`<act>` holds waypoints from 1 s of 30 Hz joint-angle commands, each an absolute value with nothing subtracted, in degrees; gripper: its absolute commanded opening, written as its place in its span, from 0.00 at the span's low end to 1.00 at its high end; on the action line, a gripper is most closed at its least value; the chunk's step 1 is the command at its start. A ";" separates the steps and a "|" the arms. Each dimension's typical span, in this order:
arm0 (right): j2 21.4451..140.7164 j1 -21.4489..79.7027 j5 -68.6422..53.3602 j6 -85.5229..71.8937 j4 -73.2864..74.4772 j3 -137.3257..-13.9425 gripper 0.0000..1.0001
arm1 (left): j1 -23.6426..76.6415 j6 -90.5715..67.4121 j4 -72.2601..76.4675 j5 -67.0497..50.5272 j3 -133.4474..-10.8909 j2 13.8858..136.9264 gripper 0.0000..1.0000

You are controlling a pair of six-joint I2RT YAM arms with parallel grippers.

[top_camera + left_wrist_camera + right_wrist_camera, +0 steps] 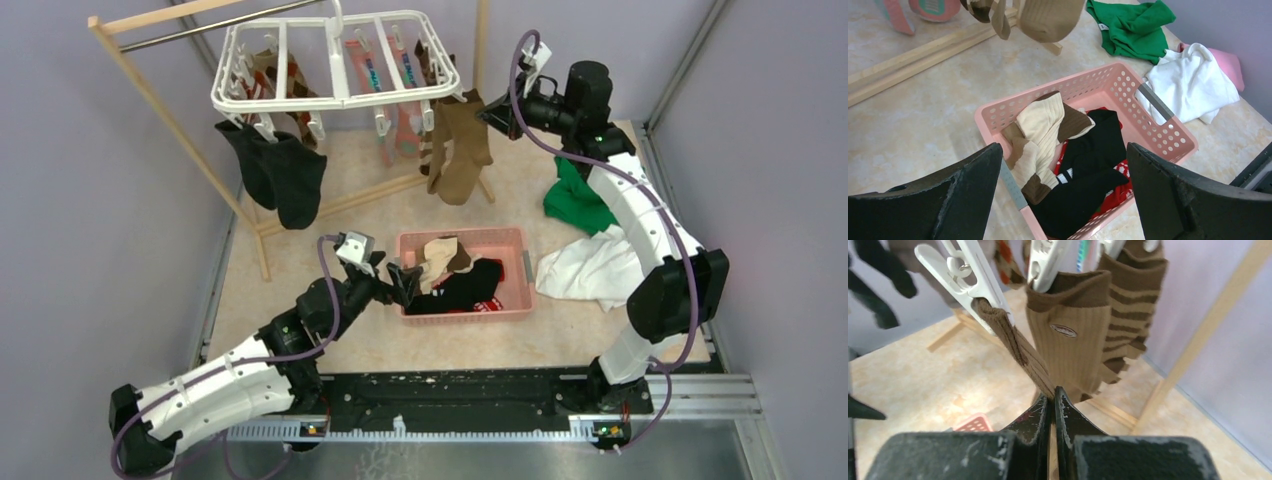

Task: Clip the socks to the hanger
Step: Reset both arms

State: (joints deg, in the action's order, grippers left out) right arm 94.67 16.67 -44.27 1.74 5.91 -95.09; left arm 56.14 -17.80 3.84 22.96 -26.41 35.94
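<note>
A white hanger [338, 72] hangs loaded with socks [290, 180]. Below and in front of the hanger, a pink basket [512, 236] holds more, and the left fingers [973, 175] are spread wide above it. At the hanger's right corner, the right fingers [1040, 415] pinch a brown sock [1018, 347] gripped by a clip [975, 280]. Pulling now would likely tug the sock free or swing the hanger.

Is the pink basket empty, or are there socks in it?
Not empty. In the left wrist view the pink basket holds a brown-cream sock lying beside black and red fabric.
</note>
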 commanded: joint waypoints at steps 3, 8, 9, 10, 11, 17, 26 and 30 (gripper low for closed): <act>94.56 15.56 -32.94 8.50 11.59 -100.76 0.00 | 54.53 -16.17 5.11 16.54 -24.57 34.53 0.99; 96.32 15.30 -31.25 9.53 12.12 -102.01 0.02 | 53.73 -14.01 6.55 13.09 -24.41 34.63 0.99; 96.46 15.29 -31.70 9.45 11.87 -102.10 0.02 | 53.58 -13.39 6.71 12.47 -24.55 34.57 0.99; 96.54 15.27 -32.40 9.34 11.61 -102.14 0.02 | 53.47 -12.81 6.76 11.95 -24.67 34.55 0.99; 96.59 15.28 -33.08 9.13 11.30 -102.13 0.03 | 53.32 -12.30 6.77 11.50 -24.84 34.48 0.99; 96.60 15.13 -35.70 8.55 10.51 -102.14 0.04 | 52.44 -12.04 6.74 9.76 -25.50 34.45 0.99; 93.78 13.20 -43.94 6.71 12.75 -101.20 0.47 | 52.29 -18.72 12.75 7.38 -25.48 32.62 0.99; 90.88 9.89 -48.67 2.94 12.23 -99.16 0.65 | 52.29 -22.46 9.06 5.26 -30.49 32.82 0.99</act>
State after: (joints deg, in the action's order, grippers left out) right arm 96.25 13.08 -42.63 6.07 13.08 -99.37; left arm 52.51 -17.89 7.53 8.32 -24.97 33.17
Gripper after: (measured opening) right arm 0.584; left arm 0.989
